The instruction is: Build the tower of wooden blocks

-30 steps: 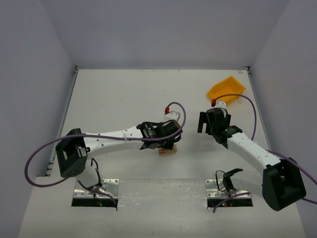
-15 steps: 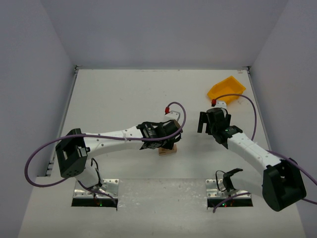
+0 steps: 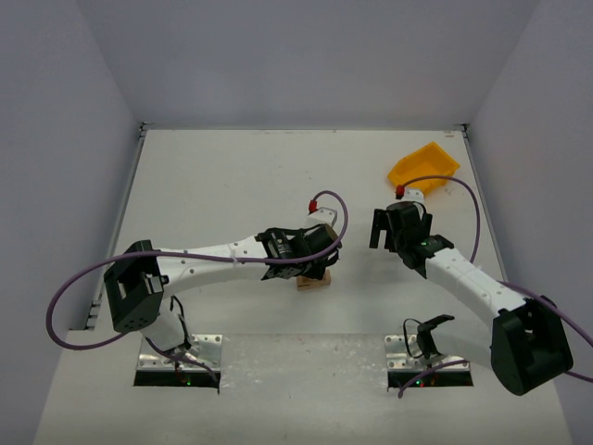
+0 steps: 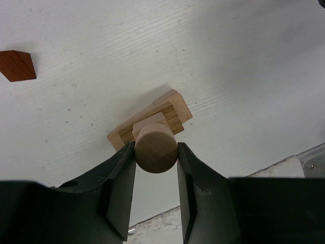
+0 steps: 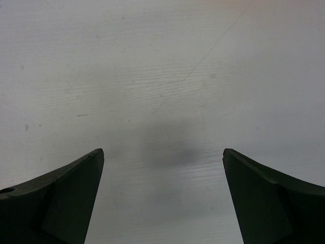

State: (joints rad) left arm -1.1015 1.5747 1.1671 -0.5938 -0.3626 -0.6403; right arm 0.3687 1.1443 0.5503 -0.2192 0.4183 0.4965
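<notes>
A tan wooden cylinder (image 4: 155,150) is clamped in the left jaws over stacked pale wooden blocks (image 4: 179,108); the right jaws are held wide apart.

No text, label, brand or number can be read on anything in these views.
</notes>
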